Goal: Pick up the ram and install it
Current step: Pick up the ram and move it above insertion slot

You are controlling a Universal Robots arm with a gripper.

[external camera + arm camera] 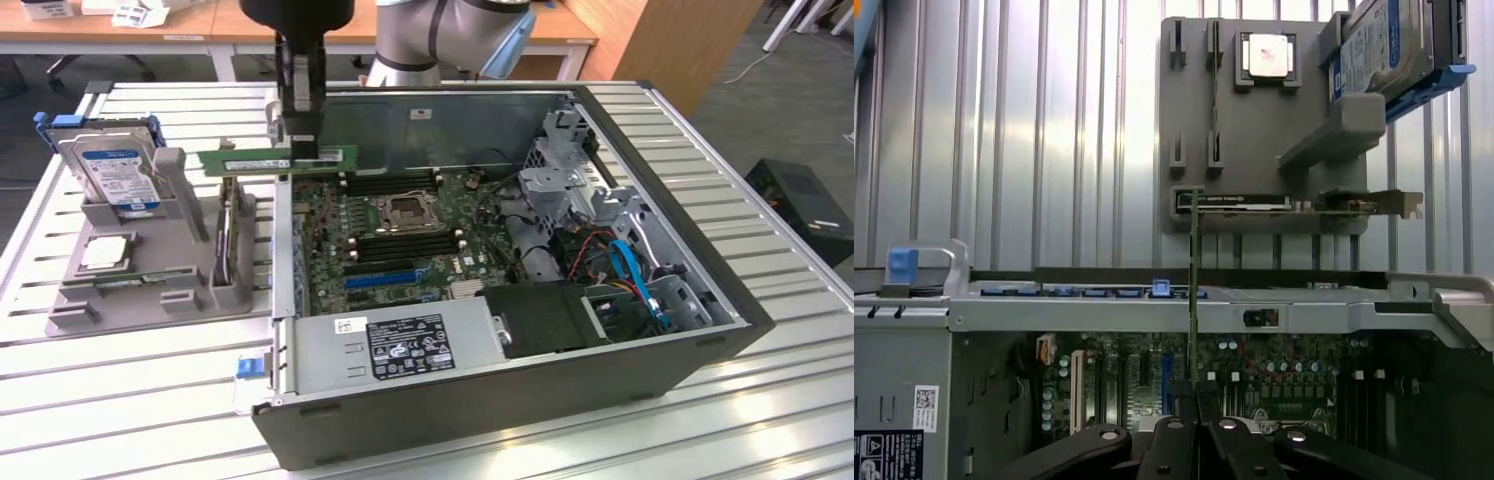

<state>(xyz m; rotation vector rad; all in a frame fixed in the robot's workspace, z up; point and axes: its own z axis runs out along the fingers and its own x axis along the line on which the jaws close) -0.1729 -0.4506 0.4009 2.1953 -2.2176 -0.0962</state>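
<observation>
- ram (254, 160) is off the grey holder (80, 315) and up in the air, lying level over the open computer case's (747, 310) wall on the exterior view's left.
- pincer (307, 152) is pinching the stick from above by its top edge (the wrist view catches the ram (1194, 270) edge-on, rising from the pincer (1199, 425)).
- step in hand, as i judge it: pickup done, install not yet; the stick hangs clear of the motherboard (441, 265).
- seating it calls for lining its long edge with a black memory slot (400, 240) beside the processor socket (404, 210), then a straight, even press.
</observation>
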